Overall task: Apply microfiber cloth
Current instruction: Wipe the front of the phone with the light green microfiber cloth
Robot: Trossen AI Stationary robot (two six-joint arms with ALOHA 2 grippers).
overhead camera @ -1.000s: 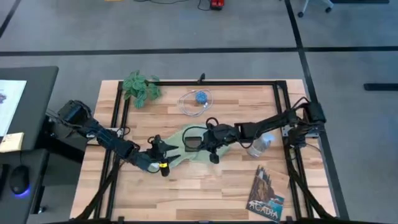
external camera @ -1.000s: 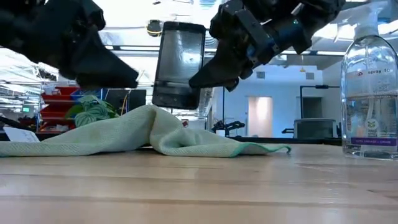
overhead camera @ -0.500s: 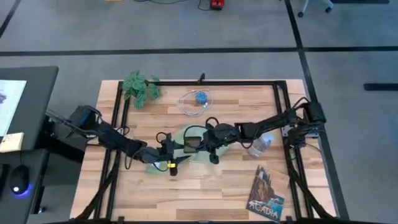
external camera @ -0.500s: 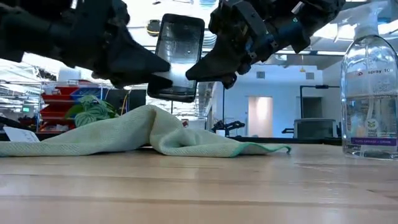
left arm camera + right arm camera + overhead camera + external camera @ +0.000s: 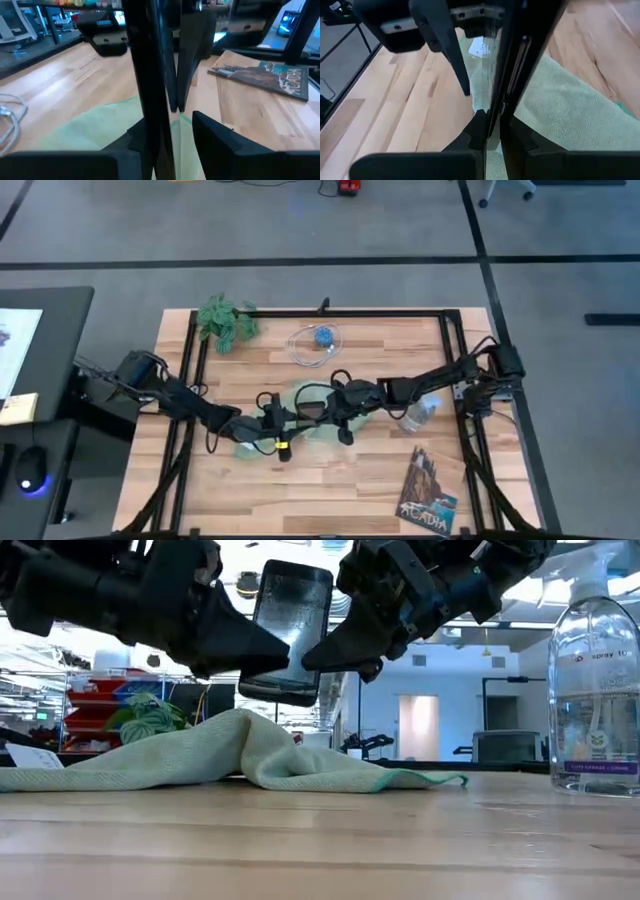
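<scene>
Both claws meet above the microfiber cloth (image 5: 240, 755): right claw (image 5: 320, 652) pinches the phone (image 5: 288, 630), left claw (image 5: 270, 652) spread around it.

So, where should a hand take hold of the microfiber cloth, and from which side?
Probably the microfiber cloth at its raised middle fold: this ridge can be pinched, while the rest lies flat on the table. Come from above at a slant, because the phone hangs just over it.
</scene>
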